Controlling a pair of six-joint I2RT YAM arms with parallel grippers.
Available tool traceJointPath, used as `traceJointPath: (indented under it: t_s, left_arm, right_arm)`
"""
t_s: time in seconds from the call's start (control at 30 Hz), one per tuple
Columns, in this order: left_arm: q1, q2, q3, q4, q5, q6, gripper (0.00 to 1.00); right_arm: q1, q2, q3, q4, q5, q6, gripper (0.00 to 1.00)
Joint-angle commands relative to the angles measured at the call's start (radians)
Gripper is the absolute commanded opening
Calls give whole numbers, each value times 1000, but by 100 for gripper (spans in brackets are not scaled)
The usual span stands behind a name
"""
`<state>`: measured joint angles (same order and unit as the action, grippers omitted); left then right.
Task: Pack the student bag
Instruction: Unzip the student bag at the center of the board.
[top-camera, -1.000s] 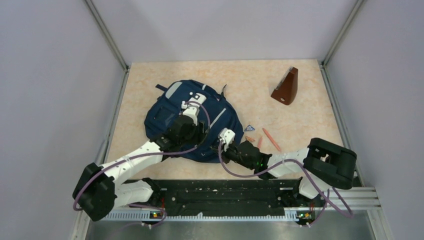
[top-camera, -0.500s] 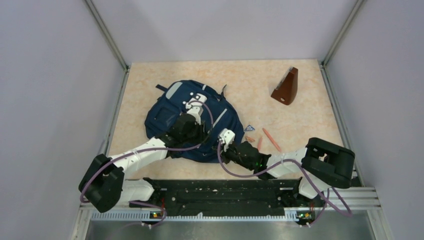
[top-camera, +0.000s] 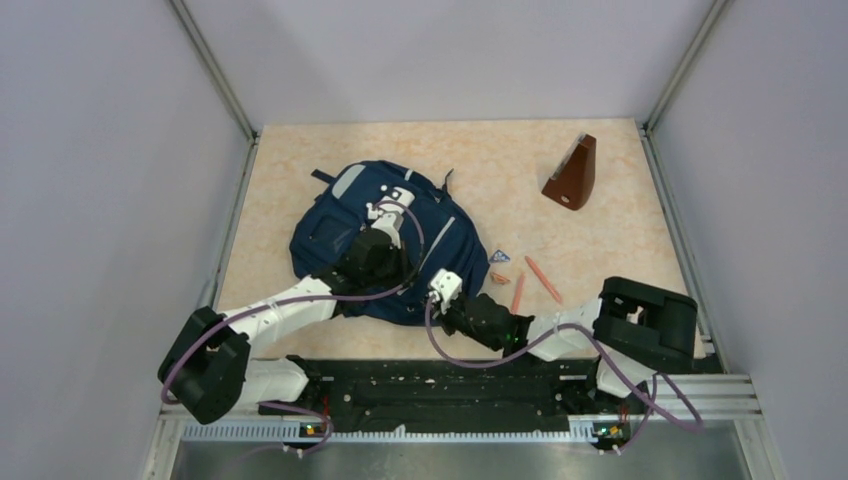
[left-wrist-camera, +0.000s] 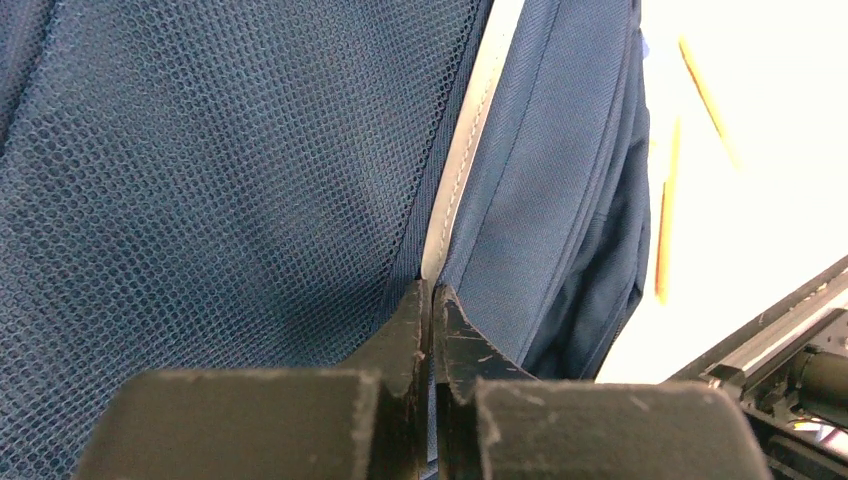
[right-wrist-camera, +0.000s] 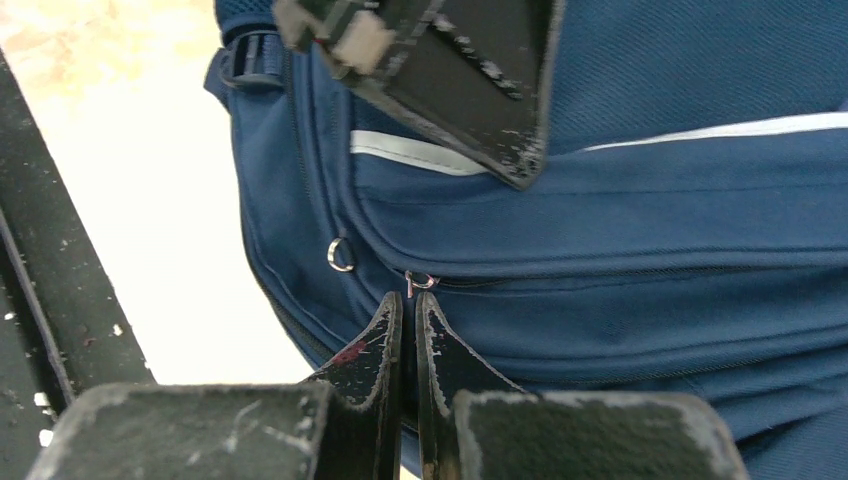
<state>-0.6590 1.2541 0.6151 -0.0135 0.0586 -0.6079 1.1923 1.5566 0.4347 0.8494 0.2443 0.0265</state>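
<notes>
Bag (top-camera: 318, 236) lies diagonally, long axis far-left to near-right (left pincer (left-wrist-camera: 431, 298) and right pincer (right-wrist-camera: 410, 306) both closed).

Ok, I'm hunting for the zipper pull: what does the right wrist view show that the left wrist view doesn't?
Only the right wrist view: a zipper pull just above the shut right gripper's tips, a metal ring left of it, and a strap buckle. Only the left wrist view: orange pencils on the table. Both: the navy student bag with its light grey stripe.
</notes>
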Motion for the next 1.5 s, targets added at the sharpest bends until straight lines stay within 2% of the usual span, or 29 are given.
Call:
traceJointPath:
  t_s: [0.0, 0.17, 0.23, 0.47, 0.6, 0.67, 0.7, 0.8, 0.83, 1.0, 1.13, 1.27, 1.47]
  left_arm:
    - [-9, -41, 7, 152, -41, -65, 0]
    - [-7, -65, 13, 157, -49, -72, 0]
    - [0, -92, 17, 118, -98, -58, 0]
    - [11, -159, -9, 72, -117, -17, 0]
    - [16, -176, -2, 38, -113, 5, 0]
    - [16, -181, -1, 28, -111, 28, 0]
    - [15, -184, 0, 19, -115, 42, 5]
    - [15, -194, 21, -53, -175, 87, 56]
    - [16, -199, 29, -72, -201, 105, 61]
    - [12, -229, 75, -101, -215, 222, 67]
    - [-26, -215, 91, -90, -226, 280, 69]
    - [-139, -138, 119, -116, -324, 331, 70]
    - [-260, -3, 178, -132, -406, 338, 72]
  right_arm:
    - [95, 35, 41, 113, 29, -21, 0]
    - [143, 91, 70, 234, 32, -55, 0]
    - [145, 125, 81, 271, 38, -77, 0]
    - [144, 186, 167, 249, -65, -212, 0]
    - [144, 196, 188, 244, -75, -241, 0]
    - [143, 175, 186, 226, -74, -241, 5]
    - [143, 158, 183, 211, -64, -239, 11]
    - [144, 61, 181, 95, -16, -201, 26]
    - [144, 24, 173, 61, 3, -192, 32]
    - [132, -170, 67, -9, 154, -146, 59]
    - [40, -323, 36, -202, 181, -44, 61]
    - [-117, -476, -4, -384, 182, 83, 61]
    - [-379, -682, -52, -646, 197, 383, 68]
